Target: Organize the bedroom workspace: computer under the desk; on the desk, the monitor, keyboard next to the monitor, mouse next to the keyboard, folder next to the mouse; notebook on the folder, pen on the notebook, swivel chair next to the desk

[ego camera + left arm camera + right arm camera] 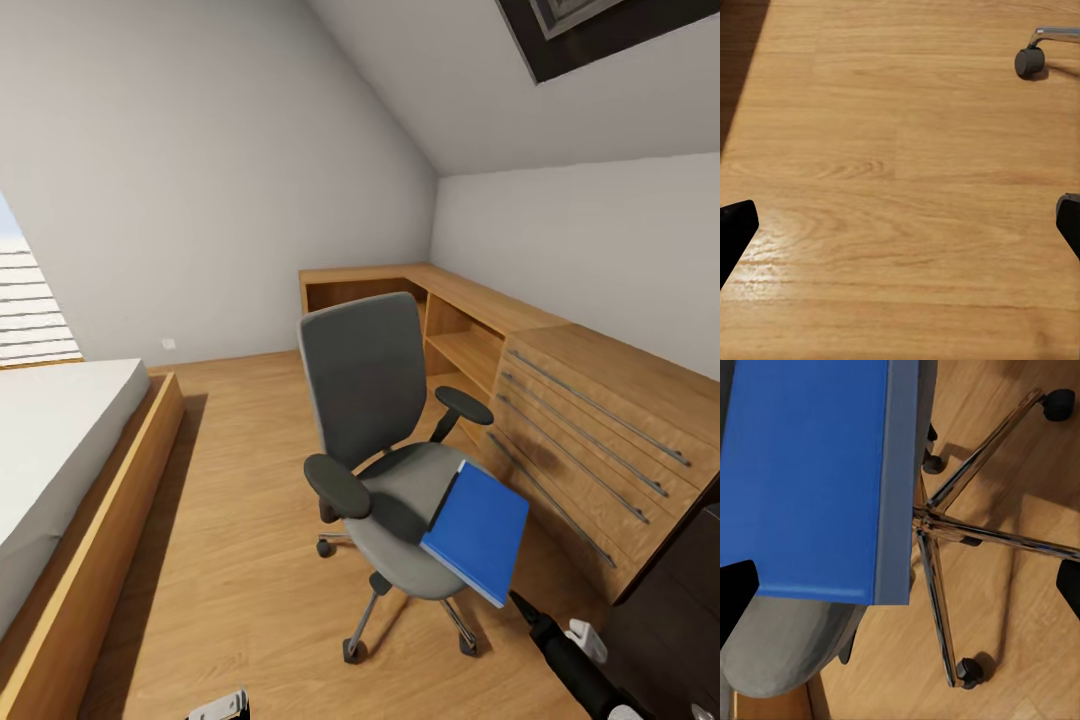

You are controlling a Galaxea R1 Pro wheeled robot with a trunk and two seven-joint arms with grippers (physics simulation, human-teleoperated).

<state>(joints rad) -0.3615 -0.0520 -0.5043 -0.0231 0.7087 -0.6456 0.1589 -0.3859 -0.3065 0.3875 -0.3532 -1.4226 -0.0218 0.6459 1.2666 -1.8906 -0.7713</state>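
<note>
There is one swivel chair [385, 440] at the centre, with two armrests [337, 485] and one blue folder [477, 530] on its seat toward 4 o'clock. One bed [60, 470] lies at 9 o'clock. One wooden chest [590, 440] at 3 o'clock carries four long bar handles [590, 405]. One roof window sits at 1 o'clock.

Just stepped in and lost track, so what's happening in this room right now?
The robot faces the swivel chair, where the folder lies tilted, jutting past the seat's front edge. Its right arm reaches toward the folder; the right gripper is open just over it, not gripping. The left gripper hangs open over the wooden floor. The folder hasn't been moved to the desk yet.
</note>
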